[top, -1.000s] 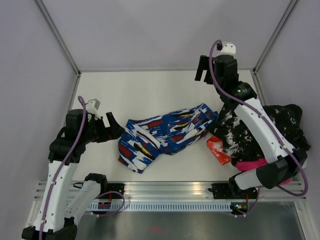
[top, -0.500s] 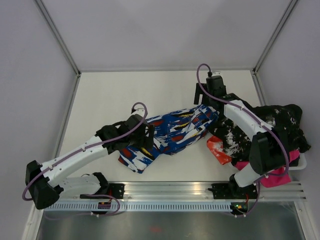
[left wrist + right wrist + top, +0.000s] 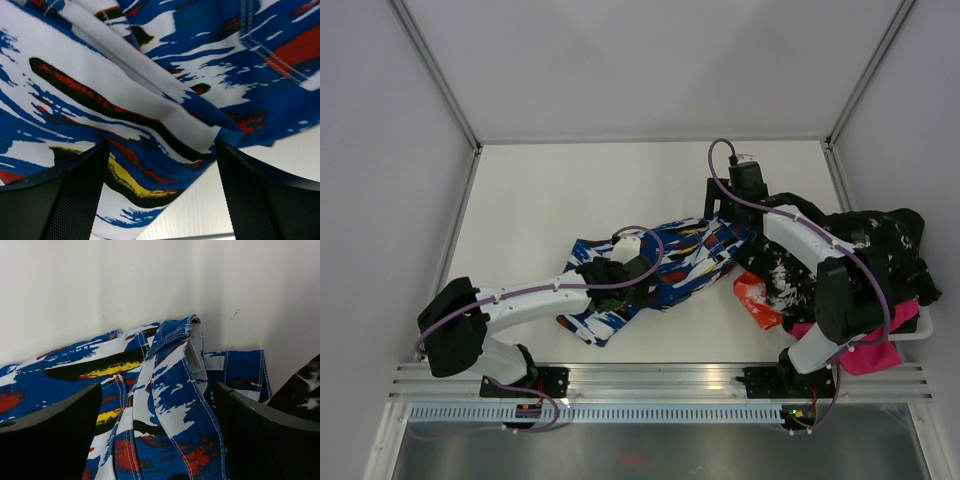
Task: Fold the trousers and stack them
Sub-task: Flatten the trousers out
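Left hand (image 3: 632,278) hangs low over the middle of the trousers (image 3: 682,252), its jaws spread wide and empty. Right hand (image 3: 719,205), equally wide and empty, sits at their far-right end, by the waistband. They lie crumpled on the counter (image 3: 560,185), long axis running near-left to far-right, so each hand looks nearest its own end.
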